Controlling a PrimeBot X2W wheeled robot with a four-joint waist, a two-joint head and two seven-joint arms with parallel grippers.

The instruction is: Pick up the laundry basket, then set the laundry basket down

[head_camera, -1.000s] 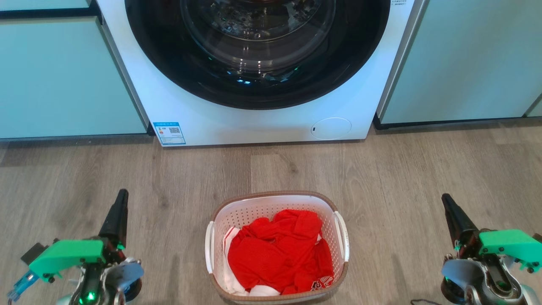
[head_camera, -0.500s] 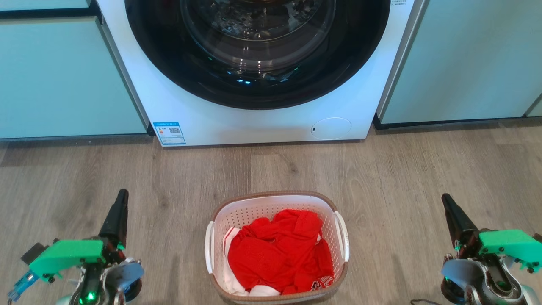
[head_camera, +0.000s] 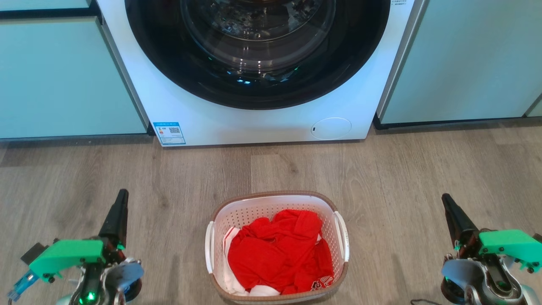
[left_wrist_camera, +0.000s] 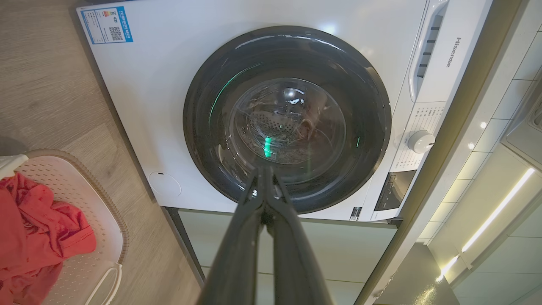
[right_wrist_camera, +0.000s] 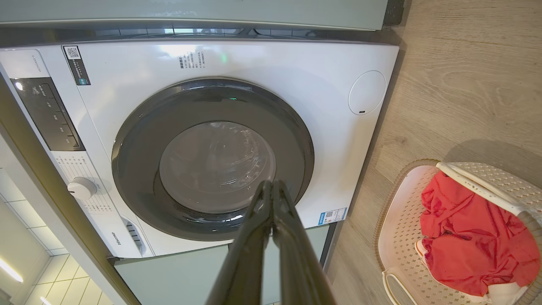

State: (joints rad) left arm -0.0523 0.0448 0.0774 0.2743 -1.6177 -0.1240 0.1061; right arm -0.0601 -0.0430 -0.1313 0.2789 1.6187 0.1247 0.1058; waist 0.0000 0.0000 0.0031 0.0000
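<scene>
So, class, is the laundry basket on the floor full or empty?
Partly full: the laundry basket holds crumpled red clothing over some white fabric, and its perforated far wall shows above the pile.

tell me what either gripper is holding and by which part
Nothing is held. The left gripper and right gripper are shut and empty, each off to one side of the basket, whose handles sit untouched.
</scene>
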